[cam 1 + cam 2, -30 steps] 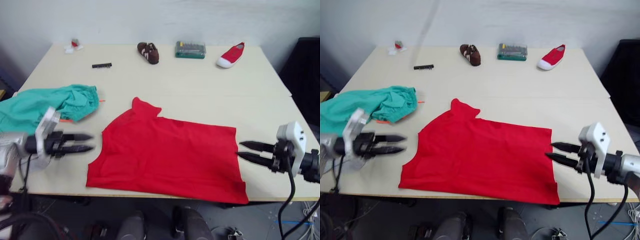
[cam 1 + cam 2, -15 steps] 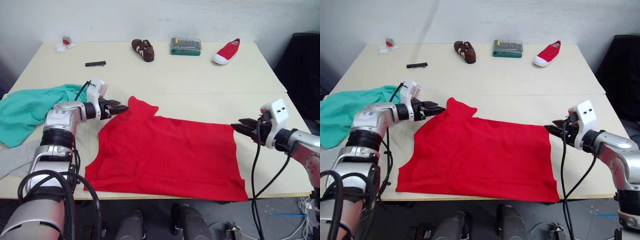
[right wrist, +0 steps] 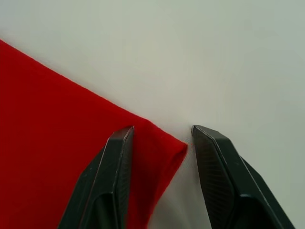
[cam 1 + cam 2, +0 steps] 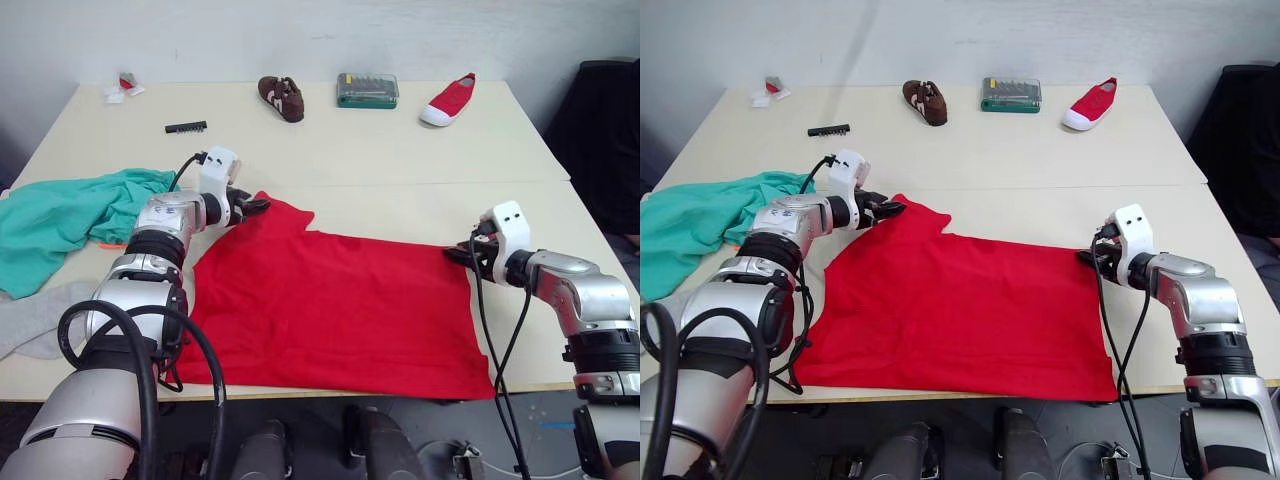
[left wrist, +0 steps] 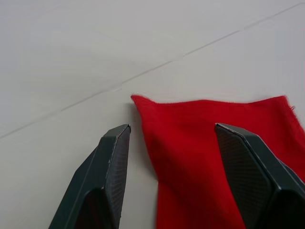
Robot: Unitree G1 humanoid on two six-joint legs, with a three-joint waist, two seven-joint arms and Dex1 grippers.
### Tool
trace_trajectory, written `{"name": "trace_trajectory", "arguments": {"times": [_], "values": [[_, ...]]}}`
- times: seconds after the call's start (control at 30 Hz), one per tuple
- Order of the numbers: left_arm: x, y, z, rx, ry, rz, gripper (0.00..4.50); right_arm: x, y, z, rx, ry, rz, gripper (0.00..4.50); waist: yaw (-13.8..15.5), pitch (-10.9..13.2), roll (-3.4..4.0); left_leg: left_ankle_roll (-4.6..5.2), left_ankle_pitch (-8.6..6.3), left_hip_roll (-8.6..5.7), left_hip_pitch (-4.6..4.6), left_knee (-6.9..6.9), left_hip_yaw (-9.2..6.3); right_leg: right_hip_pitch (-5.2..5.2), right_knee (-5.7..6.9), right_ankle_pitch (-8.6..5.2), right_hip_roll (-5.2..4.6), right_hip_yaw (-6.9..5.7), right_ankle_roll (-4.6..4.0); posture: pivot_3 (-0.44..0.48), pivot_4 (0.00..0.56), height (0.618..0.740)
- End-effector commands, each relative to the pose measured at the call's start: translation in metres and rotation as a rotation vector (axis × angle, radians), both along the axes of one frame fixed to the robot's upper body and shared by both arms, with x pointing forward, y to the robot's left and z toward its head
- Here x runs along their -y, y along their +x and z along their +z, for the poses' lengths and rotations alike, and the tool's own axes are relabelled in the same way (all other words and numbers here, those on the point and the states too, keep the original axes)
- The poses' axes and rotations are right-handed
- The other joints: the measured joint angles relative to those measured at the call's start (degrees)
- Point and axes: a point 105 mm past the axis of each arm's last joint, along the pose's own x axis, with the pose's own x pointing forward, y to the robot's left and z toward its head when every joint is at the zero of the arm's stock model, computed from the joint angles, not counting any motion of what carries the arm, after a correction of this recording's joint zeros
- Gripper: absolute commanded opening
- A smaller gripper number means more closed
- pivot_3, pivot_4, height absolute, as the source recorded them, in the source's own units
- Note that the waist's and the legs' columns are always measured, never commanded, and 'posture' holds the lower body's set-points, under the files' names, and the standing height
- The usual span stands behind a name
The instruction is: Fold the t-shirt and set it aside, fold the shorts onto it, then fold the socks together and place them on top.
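Note:
The red t-shirt (image 4: 330,310) lies spread flat near the table's front edge. My left gripper (image 4: 255,206) is open at the shirt's far left corner (image 5: 143,101), its fingers straddling that corner. My right gripper (image 4: 457,254) is open at the shirt's far right corner (image 3: 176,145), which lies between its fingers. The teal shorts (image 4: 70,215) lie bunched at the table's left edge. A light grey sock (image 4: 30,320) lies at the front left, below the shorts.
Along the far edge of the table (image 4: 400,150) sit a brown shoe (image 4: 280,97), a green case (image 4: 367,90), a red shoe (image 4: 447,99), a black comb-like strip (image 4: 186,127) and small items (image 4: 118,88) at the far left corner.
Both arms have reached forward from the front edge to the shirt's far corners. The left gripper moved right onto the sleeve corner; the right gripper moved left to its corner.

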Motion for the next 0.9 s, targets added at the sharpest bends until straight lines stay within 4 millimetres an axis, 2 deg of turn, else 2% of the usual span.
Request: {"name": "trace_trajectory", "arguments": {"times": [0.03,0.07,0.1,0.17,0.33,0.4,0.53,0.73,0.8,0.9], "values": [[-0.001,0.003,0.005,0.020,0.025,0.020,2.94,0.004,0.001,0.003,-0.014,0.010,-0.013,1.95,0.03,0.00,0.00,0.00,0.00,0.00,0.02,0.03,0.03,0.00,0.03,0.01,-0.01,0.04,0.01,0.000,0.150,0.740],[-0.001,0.003,0.003,0.015,0.030,0.024,2.94,0.003,0.001,0.002,-0.021,0.014,-0.011,1.95,0.04,0.00,0.00,0.01,0.00,0.00,0.03,0.05,0.04,0.00,0.04,0.01,-0.02,0.05,0.02,0.000,0.150,0.740],[-0.002,0.003,0.001,0.014,0.031,0.029,2.76,0.003,0.001,0.002,-0.025,0.015,-0.008,1.95,0.04,0.00,0.00,0.01,0.00,0.00,0.03,0.10,0.04,0.00,0.06,0.02,-0.02,0.06,0.02,0.000,0.150,0.740],[-0.002,0.003,0.000,0.016,0.030,0.032,2.34,0.001,0.001,0.001,-0.033,0.026,-0.003,1.56,0.04,0.00,0.00,0.01,0.00,0.00,0.03,0.18,0.04,0.00,0.06,0.03,-0.02,0.07,0.02,0.000,0.150,0.740],[-0.001,0.003,0.000,0.022,0.013,0.029,0.74,-0.005,0.000,-0.001,-0.039,0.029,0.026,0.01,-0.03,0.00,0.00,0.00,-0.01,0.01,0.05,0.29,0.06,0.00,0.07,0.03,-0.03,0.12,0.02,0.000,0.150,0.740],[-0.001,0.002,0.002,0.028,-0.005,0.019,0.11,-0.009,0.001,0.001,-0.025,0.043,0.041,0.00,-0.02,0.00,0.00,0.00,-0.02,0.01,0.05,0.38,0.07,0.00,0.08,0.04,-0.04,0.12,0.01,0.000,0.150,0.740],[0.001,0.001,0.009,0.048,-0.050,-0.014,0.02,-0.011,0.001,0.007,0.002,0.039,0.055,0.00,-0.04,0.00,0.00,0.01,-0.03,0.02,0.05,0.51,0.08,0.00,0.14,0.07,-0.05,0.14,0.00,0.000,0.150,0.740],[-0.002,-0.004,0.028,0.159,-0.080,-0.117,0.02,-0.015,-0.006,0.037,0.167,0.047,0.110,0.00,-0.04,0.00,0.00,0.00,-0.04,0.02,0.02,0.50,0.11,-0.06,0.15,0.07,-0.04,0.17,-0.01,0.000,0.150,0.740],[-0.005,-0.011,0.034,0.213,-0.073,-0.185,0.02,-0.021,-0.016,0.047,0.271,-0.012,0.177,0.00,-0.07,0.00,0.00,-0.02,-0.06,0.03,0.02,0.49,0.14,-0.07,0.15,0.07,-0.01,0.19,-0.01,0.000,0.150,0.740],[-0.005,-0.040,0.031,0.287,-0.040,-0.435,0.02,-0.037,-0.048,0.045,0.431,-0.166,0.343,0.00,0.02,-0.01,0.02,-0.05,-0.08,0.05,0.03,0.33,0.15,-0.06,0.16,0.08,0.04,0.19,-0.01,0.000,0.150,0.740]]}}
